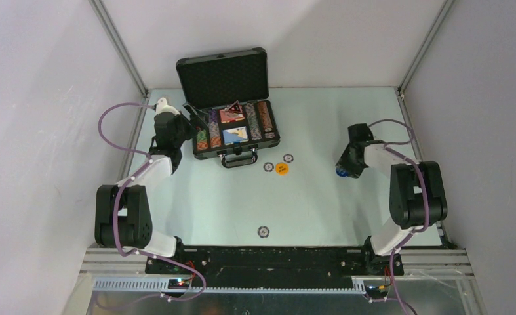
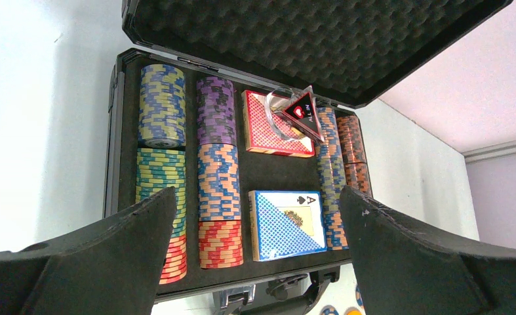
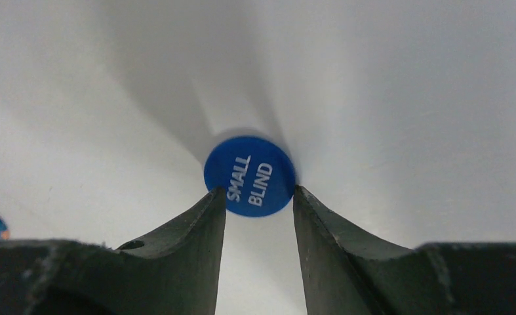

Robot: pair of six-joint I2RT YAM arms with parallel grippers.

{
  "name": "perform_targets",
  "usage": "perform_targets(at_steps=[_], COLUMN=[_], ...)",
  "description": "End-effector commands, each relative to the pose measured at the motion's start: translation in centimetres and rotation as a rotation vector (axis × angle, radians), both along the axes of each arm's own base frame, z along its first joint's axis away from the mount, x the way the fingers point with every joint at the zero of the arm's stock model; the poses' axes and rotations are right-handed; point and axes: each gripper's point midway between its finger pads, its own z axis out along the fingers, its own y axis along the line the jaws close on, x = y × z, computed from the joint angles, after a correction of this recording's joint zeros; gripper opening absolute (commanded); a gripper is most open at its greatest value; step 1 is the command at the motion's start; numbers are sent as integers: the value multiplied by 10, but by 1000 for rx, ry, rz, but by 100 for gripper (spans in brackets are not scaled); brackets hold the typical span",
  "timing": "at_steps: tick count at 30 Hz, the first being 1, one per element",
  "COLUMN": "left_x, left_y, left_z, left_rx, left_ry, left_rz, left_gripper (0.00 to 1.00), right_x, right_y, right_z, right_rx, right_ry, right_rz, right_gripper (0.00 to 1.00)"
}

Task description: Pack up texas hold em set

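Note:
The black briefcase (image 1: 223, 79) stands open at the back, foam lid up. Rows of multicoloured chips (image 2: 219, 170), a red-patterned deck (image 2: 265, 134) and a blue deck (image 2: 288, 223) fill its tray. A dark triangular marker (image 2: 304, 111) leans on the red deck. My left gripper (image 1: 191, 121) is open and empty at the case's left front, its jaws wide (image 2: 255, 197). My right gripper (image 1: 344, 169) is at the right, its fingertips parted close to a blue "SMALL BLIND" button (image 3: 250, 174). An orange button (image 1: 281, 168) lies on the table in front of the case.
Two loose chips (image 1: 268, 167) (image 1: 288, 157) lie beside the orange button, and another chip (image 1: 263, 231) lies near the front centre. The case handle (image 1: 238, 157) points toward me. White walls and metal frame posts enclose the table.

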Motion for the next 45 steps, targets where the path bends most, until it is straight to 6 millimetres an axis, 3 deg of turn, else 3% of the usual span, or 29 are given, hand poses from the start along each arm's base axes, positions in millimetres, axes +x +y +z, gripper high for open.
perform_targets(at_steps=[1, 6, 11, 14, 16, 18, 22, 30, 36, 45], left_x=[10, 10, 10, 10, 10, 10, 10, 11, 11, 11], left_y=[1, 0, 2, 2, 2, 1, 1, 3, 3, 2], left_z=[25, 25, 24, 24, 24, 25, 24, 24, 24, 24], left_rx=[-10, -8, -6, -6, -9, -11, -11, -10, -12, -12], left_ry=[-63, -62, -61, -61, -61, -61, -59, -60, -58, -59], left_rz=[-5, -5, -2, -1, -3, -7, -6, -2, -3, -4], left_gripper=[98, 98, 98, 98, 98, 98, 98, 98, 98, 98], right_x=[-5, 1, 12, 18, 21, 25, 36, 47, 44, 42], right_y=[46, 101, 131, 123, 110, 99, 83, 77, 72, 65], right_z=[-10, -15, -10, 0, 8, 17, 25, 9, -1, -15], right_rx=[29, 0, -16, -48, -71, -87, -128, -169, -171, -172], right_ry=[39, 60, 41, 13, -1, -18, -13, 45, 79, 109], right_rz=[93, 211, 266, 252, 240, 232, 237, 242, 233, 225], right_gripper=[47, 48, 48, 51, 64, 70, 76, 78, 76, 67])
